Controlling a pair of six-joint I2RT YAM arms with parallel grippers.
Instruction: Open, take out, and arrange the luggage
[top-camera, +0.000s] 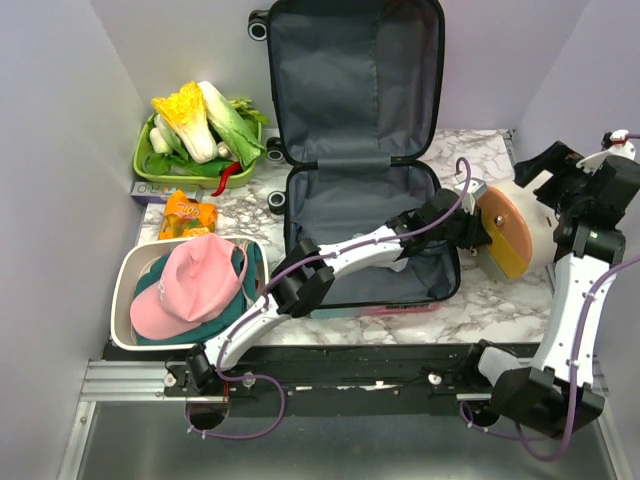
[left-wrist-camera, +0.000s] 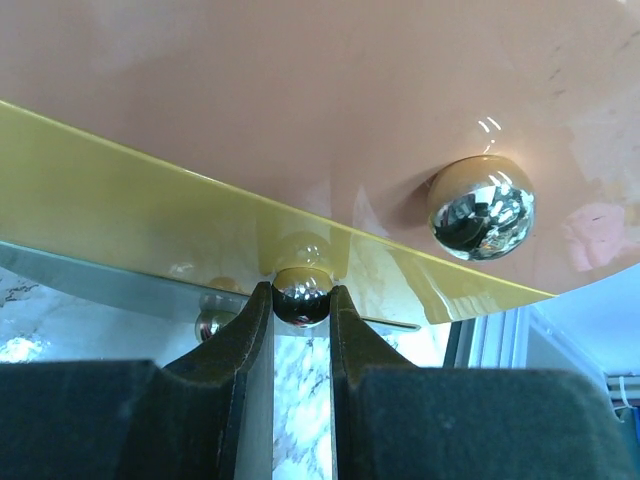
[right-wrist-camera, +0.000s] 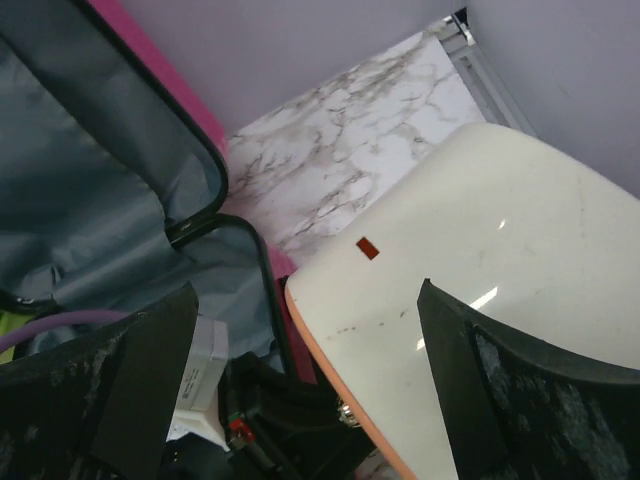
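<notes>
Nearest me, on the left, the basin (top-camera: 122, 305) holds a pink cap (top-camera: 190, 285), well out of harm's way. The worry is further right. The left arm (top-camera: 350, 250) lies across the open base of the luggage (top-camera: 350, 100). The left gripper (top-camera: 470, 228) has its fingers (left-wrist-camera: 250, 340) nearly together on one small chrome knob (left-wrist-camera: 302, 295) at the yellow rim of the container (top-camera: 507, 238). That is all it has: a slick little ball pinched between two flat faces, with the whole container tipped on its side just past the luggage's right edge. I'd say the ball could squirt out, or the container swing round it, the moment the arm turns or lifts. Whether the container rests on the table (top-camera: 480, 295) or hangs, I cannot tell. If it hangs, a slip means a drop and likely a roll toward the right edge.

The right gripper (right-wrist-camera: 308, 290) is spread wide over the container's cream side, gripping nothing, so it gives no backup. If it closes off-centre on that smooth curve, it may shove the container out of the left pinch rather than catch it.

Further back, the luggage sits mid-table, base flat and lid upright against the rear wall. The left arm crosses the base's rim. A careless pull back could hook the rim and drag the luggage, or jolt the lid down onto the arm.
</notes>
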